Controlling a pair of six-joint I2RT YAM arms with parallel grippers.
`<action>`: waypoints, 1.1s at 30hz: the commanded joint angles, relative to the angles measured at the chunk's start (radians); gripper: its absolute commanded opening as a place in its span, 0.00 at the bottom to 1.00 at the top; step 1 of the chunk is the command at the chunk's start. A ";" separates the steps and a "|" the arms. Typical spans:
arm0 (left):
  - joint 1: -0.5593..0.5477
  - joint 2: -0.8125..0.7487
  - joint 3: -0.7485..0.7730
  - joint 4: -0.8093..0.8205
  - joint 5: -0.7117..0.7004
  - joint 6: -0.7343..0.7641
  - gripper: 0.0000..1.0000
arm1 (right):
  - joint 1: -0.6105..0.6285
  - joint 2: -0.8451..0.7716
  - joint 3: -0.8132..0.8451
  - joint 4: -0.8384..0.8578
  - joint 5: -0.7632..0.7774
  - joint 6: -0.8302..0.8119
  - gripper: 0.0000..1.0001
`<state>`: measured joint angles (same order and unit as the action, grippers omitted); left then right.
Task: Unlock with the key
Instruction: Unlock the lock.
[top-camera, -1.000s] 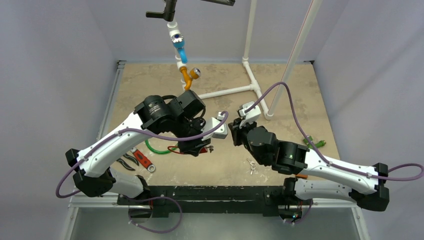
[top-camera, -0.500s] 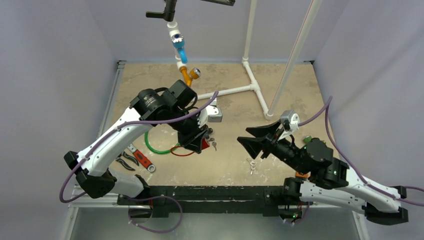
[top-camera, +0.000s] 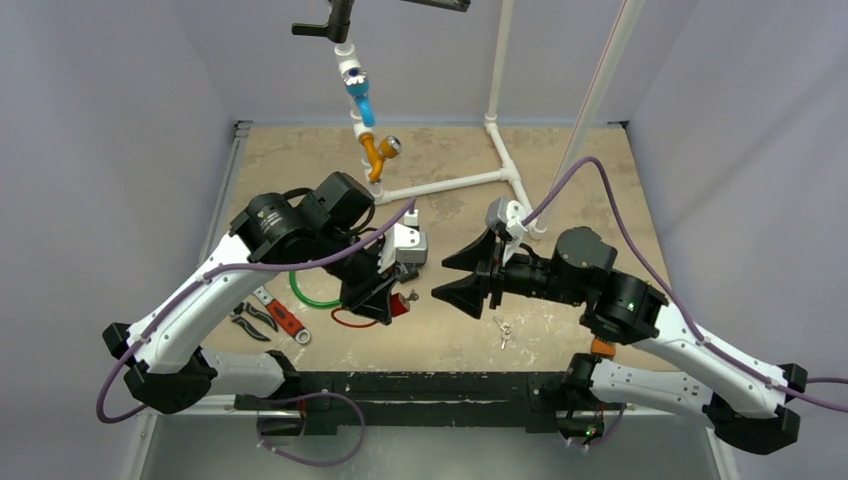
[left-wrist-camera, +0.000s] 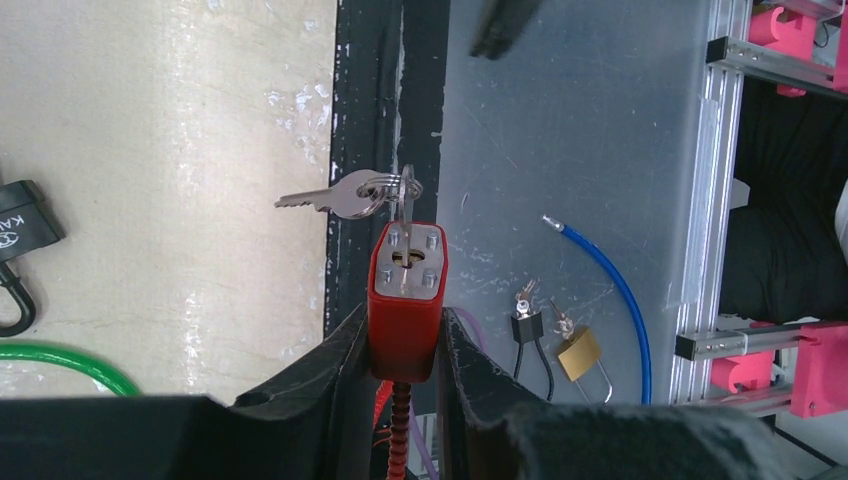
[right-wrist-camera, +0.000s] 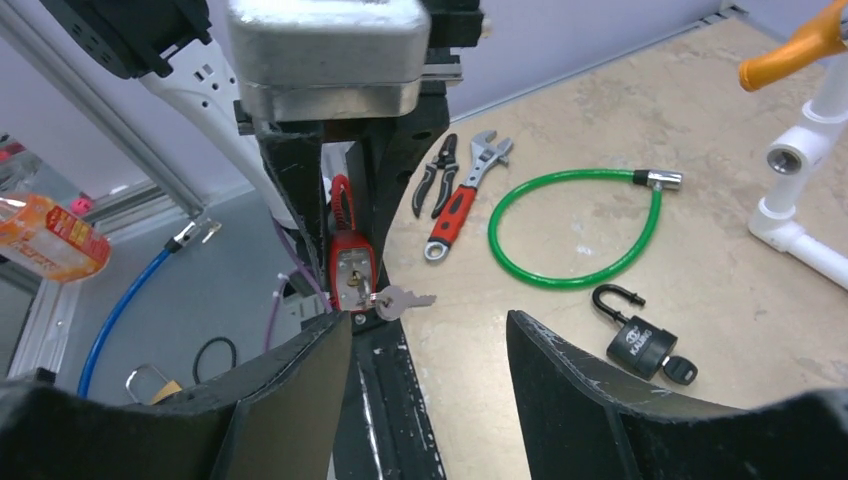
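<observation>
Left pincer (left-wrist-camera: 402, 335) pinches the red padlock (left-wrist-camera: 405, 290), key (left-wrist-camera: 404, 200) already seated. Right pincer (right-wrist-camera: 428, 335), spread, faces it. The turn is not yet done.

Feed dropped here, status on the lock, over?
Left gripper shut on red padlock. Key seated in it, spare key dangling. Right gripper open, facing key, not touching. Nothing between them.
</observation>
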<state>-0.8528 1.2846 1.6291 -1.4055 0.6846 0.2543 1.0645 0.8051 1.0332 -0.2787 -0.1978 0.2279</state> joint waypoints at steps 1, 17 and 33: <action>0.018 -0.047 -0.009 -0.001 0.057 0.025 0.00 | -0.078 0.056 0.108 -0.016 -0.225 -0.036 0.59; 0.028 -0.037 0.003 0.014 0.026 0.017 0.00 | -0.202 0.186 0.139 0.051 -0.577 0.023 0.50; 0.027 -0.011 0.024 0.026 0.012 0.003 0.00 | -0.202 0.259 0.157 0.094 -0.659 0.028 0.27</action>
<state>-0.8314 1.2793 1.6211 -1.4040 0.6815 0.2543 0.8673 1.0626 1.1427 -0.2222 -0.8089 0.2543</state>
